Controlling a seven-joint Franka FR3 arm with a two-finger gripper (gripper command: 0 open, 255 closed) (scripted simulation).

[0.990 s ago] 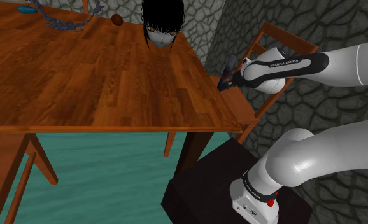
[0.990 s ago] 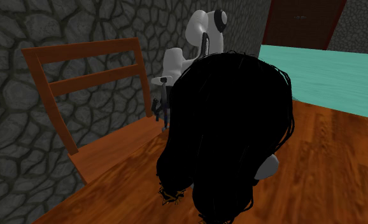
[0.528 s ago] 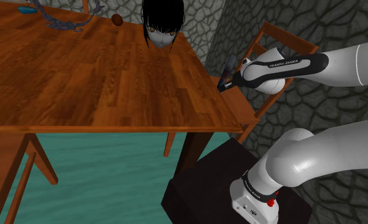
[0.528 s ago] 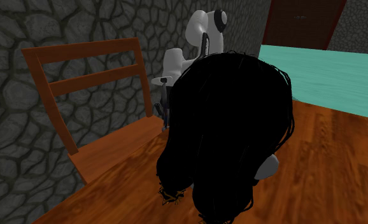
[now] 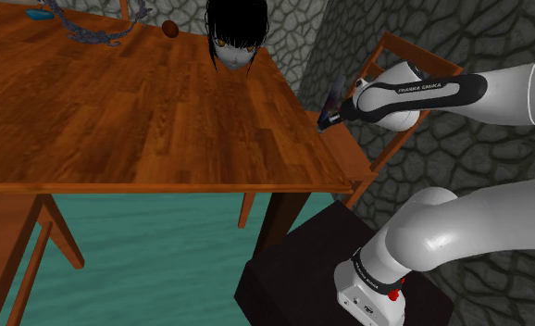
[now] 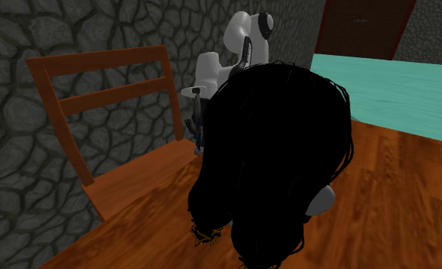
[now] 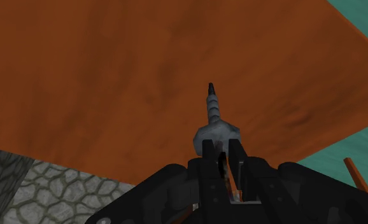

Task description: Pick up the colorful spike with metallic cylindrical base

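My black gripper [image 7: 219, 153] is shut on the spike [image 7: 212, 118], a grey ridged cone with a dark tip on a rounded grey base that sticks out past the fingertips. In the shoulder view the gripper [image 5: 331, 113] hangs just off the wooden table's [image 5: 118, 111] right edge, over the chair seat, with the spike [image 5: 334, 94] showing small red and blue marks. In the second exterior view the gripper [image 6: 196, 126] peeks out beside the black hair, mostly hidden by it.
A doll head with long black hair [image 5: 232, 37] sits at the table's far edge and blocks much of the second exterior view [image 6: 273, 160]. A chain [image 5: 85, 28] and a brown ball [image 5: 169, 28] lie further back. A wooden chair [image 5: 391, 51] stands against the stone wall.
The hand has risen a little and drawn back toward the shoulder view's right, carrying the spike with it. The things on the table have not moved.
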